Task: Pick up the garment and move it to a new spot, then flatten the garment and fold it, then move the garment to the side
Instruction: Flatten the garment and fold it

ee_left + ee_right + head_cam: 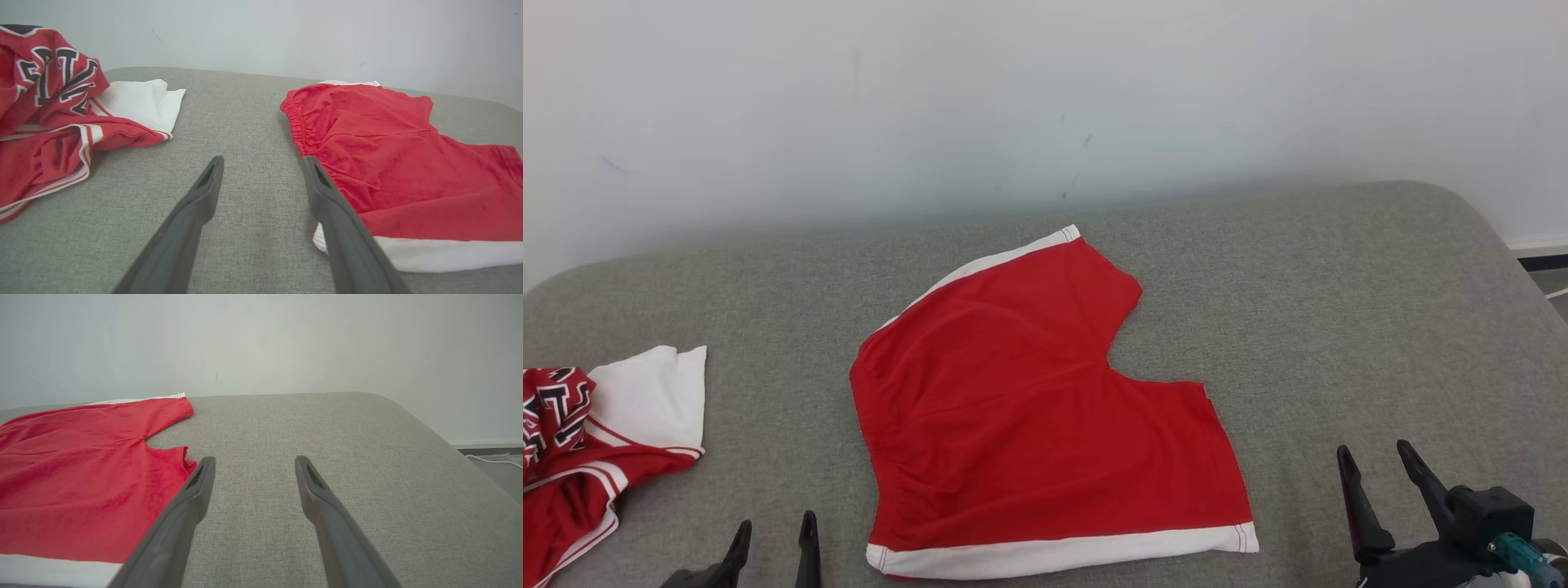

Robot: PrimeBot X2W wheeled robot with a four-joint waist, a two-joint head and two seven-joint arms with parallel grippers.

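A pale wall [1013, 98] stands behind a padded grey surface [1339, 286] with rounded corners; that is what I have in front of me. The red shorts [1029, 408] lie spread flat near the middle of it, waistband towards my left, white-trimmed leg hems at the near edge and the far edge. A crumpled red-and-white jersey [588, 441] with black lettering sits well apart at the far left.

My left gripper [774, 539] is low at the near edge, just beside the shorts' near-left corner, its fingers spread apart with nothing between them. In the left wrist view the gripper [263, 161] points over bare grey fabric, the shorts [388, 163] on one side and the jersey [53, 122] on the other; one finger crosses the white hem corner in that picture, and I cannot tell whether it touches.

My right gripper [1376, 461] is near the shorts' near-right corner, also spread wide and empty; from its wrist the gripper [254, 459] faces bare surface, the shorts [81, 477] off to the side.
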